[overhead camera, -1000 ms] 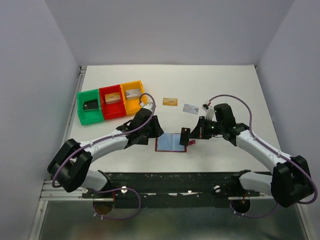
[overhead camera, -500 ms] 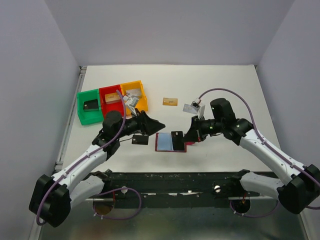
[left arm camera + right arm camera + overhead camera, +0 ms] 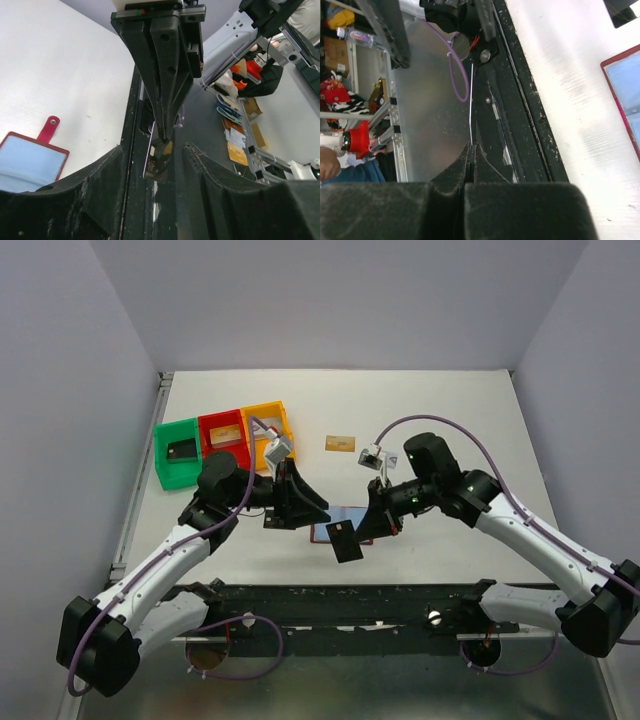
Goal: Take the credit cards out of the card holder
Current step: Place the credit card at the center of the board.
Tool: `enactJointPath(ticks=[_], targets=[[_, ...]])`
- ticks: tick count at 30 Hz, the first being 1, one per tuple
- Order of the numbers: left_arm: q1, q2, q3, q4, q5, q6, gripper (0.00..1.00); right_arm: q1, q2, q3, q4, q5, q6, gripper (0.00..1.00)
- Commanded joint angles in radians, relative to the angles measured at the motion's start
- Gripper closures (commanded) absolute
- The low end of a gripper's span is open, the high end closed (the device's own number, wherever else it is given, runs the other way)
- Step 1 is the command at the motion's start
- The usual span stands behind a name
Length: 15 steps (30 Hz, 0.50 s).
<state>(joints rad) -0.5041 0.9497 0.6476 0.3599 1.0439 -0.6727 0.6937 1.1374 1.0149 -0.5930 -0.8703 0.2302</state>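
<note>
The right pincer (image 3: 355, 531) clamps a black card (image 3: 345, 542) by one edge. It juts out sideways, just near of the holder (image 3: 352, 512). The left pincer (image 3: 315, 514), jaws apart, sits just left of it.

White table (image 3: 450, 410), lilac walls (image 3: 330, 300), possibly cluttered shelves (image 3: 232, 120)

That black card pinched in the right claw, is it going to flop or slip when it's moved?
Probably stiff: the black card juts from the shut right claw without drooping and shows as a straight thin line in the right wrist view. Likely very light, being so thin. It might pivot, as only one edge is pinched.
</note>
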Motion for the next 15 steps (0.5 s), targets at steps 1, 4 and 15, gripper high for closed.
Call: enactJointPath(ticks=[1,4,15], targets=[[-0.001,0.027,0.035,-0.065,0.105,0.073,0.39,0.039,0.028,0.057,-0.082,-0.024,-0.049,1.0],[-0.016,0.041,0.05,-0.102,0.111,0.099,0.39,0.061,0.041,0.085,-0.105,-0.006,-0.061,1.0],[-0.135,0.08,0.095,-0.294,0.074,0.265,0.5,0.093,0.067,0.116,-0.117,0.016,-0.074,1.0]])
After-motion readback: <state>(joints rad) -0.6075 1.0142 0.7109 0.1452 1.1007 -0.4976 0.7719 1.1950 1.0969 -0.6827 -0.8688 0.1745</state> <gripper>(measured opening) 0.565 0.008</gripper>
